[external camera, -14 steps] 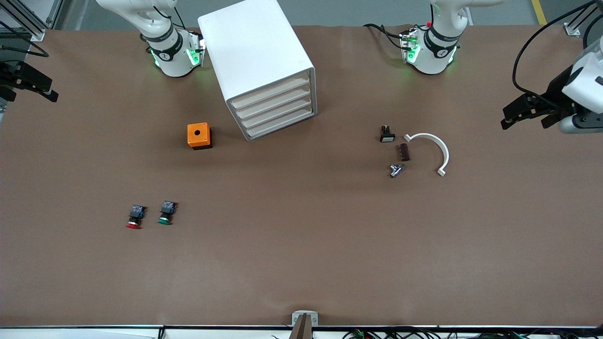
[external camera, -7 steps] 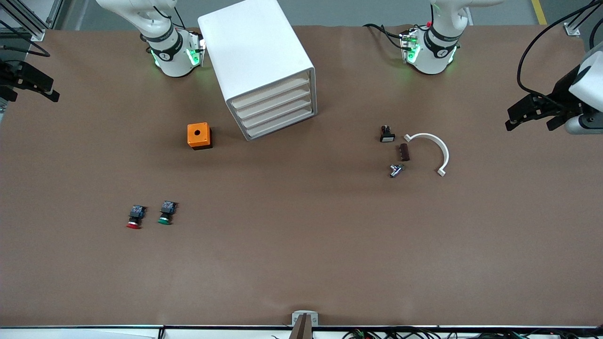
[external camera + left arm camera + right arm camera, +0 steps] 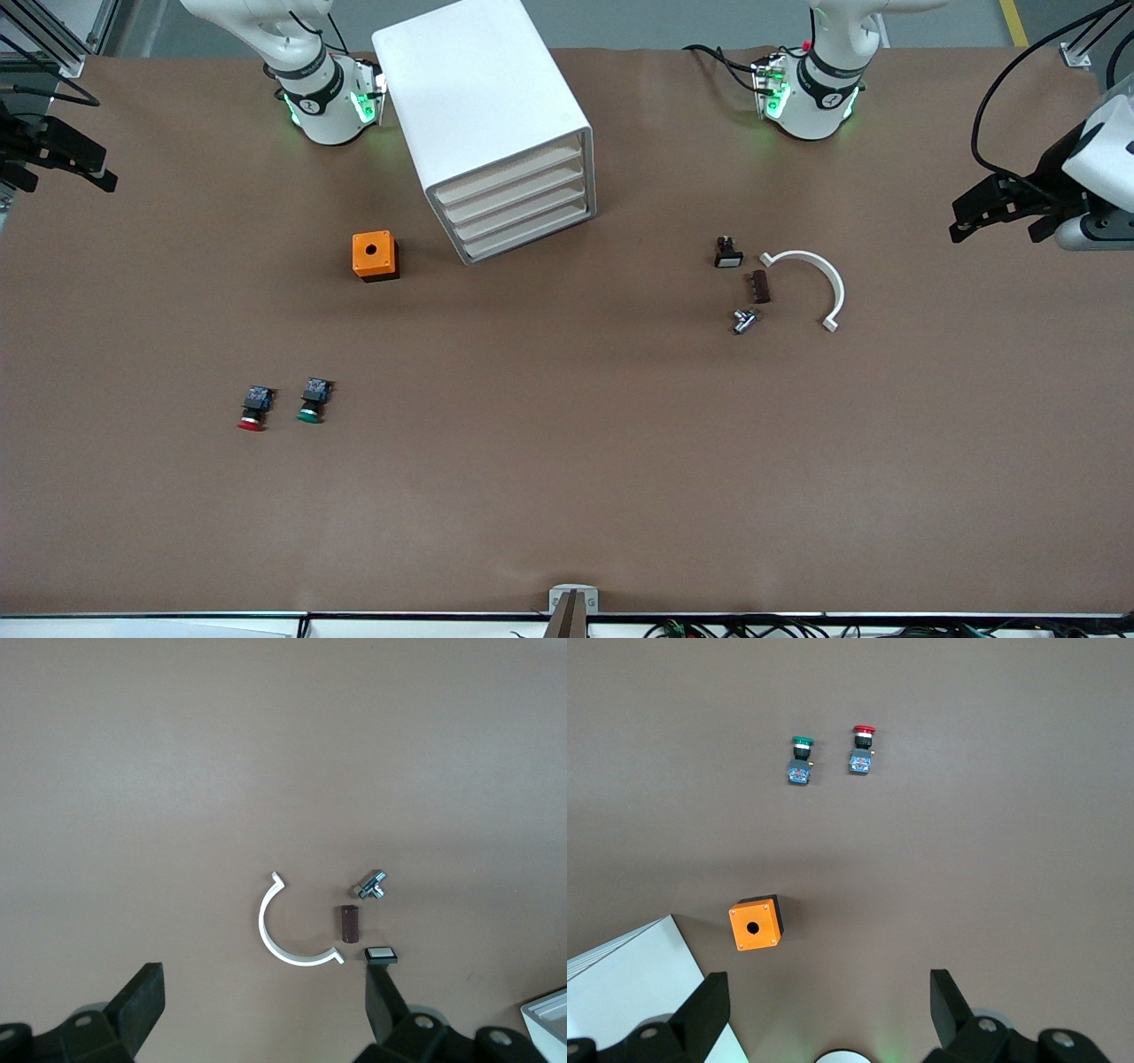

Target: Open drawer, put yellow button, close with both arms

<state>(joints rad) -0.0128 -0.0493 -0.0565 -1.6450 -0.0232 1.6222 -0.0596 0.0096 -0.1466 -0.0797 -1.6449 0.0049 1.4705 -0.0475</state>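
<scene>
The white cabinet [image 3: 478,97] stands between the arm bases, and its four cream drawer fronts [image 3: 518,208] are all shut. The yellow button is the orange box beside the cabinet. My left gripper [image 3: 992,217] is open and empty, up over the table's edge at the left arm's end; its wrist view shows its spread fingers [image 3: 263,988]. My right gripper [image 3: 66,164] is open and empty over the edge at the right arm's end, and it also shows in its wrist view [image 3: 826,988]. Corners of the cabinet show in both wrist views [image 3: 549,1014] [image 3: 629,992].
The orange box [image 3: 375,255] with a hole on top sits beside the cabinet. A red-capped button [image 3: 252,410] and a green-capped button [image 3: 312,403] lie nearer the camera. A white arc [image 3: 815,279], a brown block [image 3: 760,286], a metal fitting [image 3: 744,320] and a small black switch [image 3: 727,253] lie toward the left arm's end.
The left gripper has shifted slightly toward its end of the table, and the right gripper has shifted a little. Nothing on the table has moved.
</scene>
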